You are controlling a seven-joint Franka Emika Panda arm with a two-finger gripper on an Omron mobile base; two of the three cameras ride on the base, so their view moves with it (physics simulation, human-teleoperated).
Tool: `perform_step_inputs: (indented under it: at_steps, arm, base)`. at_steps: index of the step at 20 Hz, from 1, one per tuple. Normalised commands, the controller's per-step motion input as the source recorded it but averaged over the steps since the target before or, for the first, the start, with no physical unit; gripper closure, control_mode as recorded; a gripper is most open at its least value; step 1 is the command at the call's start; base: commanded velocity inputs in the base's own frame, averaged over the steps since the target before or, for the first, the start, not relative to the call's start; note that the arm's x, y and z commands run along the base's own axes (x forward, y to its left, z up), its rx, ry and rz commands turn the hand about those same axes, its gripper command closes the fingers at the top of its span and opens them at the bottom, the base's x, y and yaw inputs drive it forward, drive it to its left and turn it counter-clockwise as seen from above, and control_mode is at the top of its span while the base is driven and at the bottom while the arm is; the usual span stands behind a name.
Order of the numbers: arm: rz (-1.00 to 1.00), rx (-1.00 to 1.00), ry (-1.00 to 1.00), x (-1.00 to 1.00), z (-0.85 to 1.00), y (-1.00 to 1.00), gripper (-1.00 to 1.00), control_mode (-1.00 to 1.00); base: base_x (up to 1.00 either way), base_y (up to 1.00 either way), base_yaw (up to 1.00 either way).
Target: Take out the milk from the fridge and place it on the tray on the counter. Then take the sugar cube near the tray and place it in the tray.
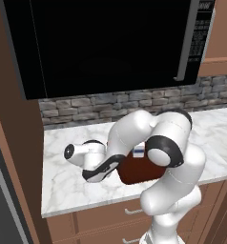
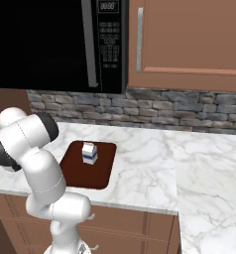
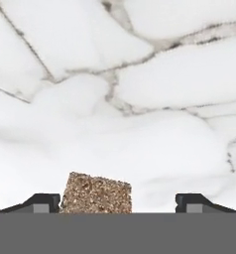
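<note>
The two-finger gripper (image 3: 117, 202) is seen with its jaws spread wide, low over the white grey-veined marble counter (image 3: 154, 79). The tiny tan-brown speckled sugar cube (image 3: 96, 193) lies between the dark fingertips (image 3: 41, 202), close against the 9 o'clock one; contact cannot be confirmed, and nothing is gripped. The small white blue-striped milk carton (image 2: 89, 153) stands upright on the flat dark reddish-brown tray (image 2: 80, 173).
</note>
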Motion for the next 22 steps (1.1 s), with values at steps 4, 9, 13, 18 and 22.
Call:
perform_step_inputs:
  at_steps: [4,9,13,18,22]
  arm:
    - [0.00,-0.01,0.00,0.00,-0.13,0.00,1.00,-1.00]
    - [0.00,-0.02,0.00,0.00,-0.04,0.00,1.00,-1.00]
    - [0.00,0.00,-0.04,-0.36,0.04,0.00,1.00,-1.00]
    - [-0.02,-0.02,-0.07,-0.64,0.51,0.00,1.00,-1.00]
    - [0.00,-0.05,-0.04,-0.39,0.66,-0.26,1.00,-1.00]
  base:
    - [0.00,0.00,0.00]
    - [0.00,0.00,0.00]
    - [0.00,0.00,0.00]
    - [0.00,0.00,0.00]
    - [0.00,0.00,0.00]
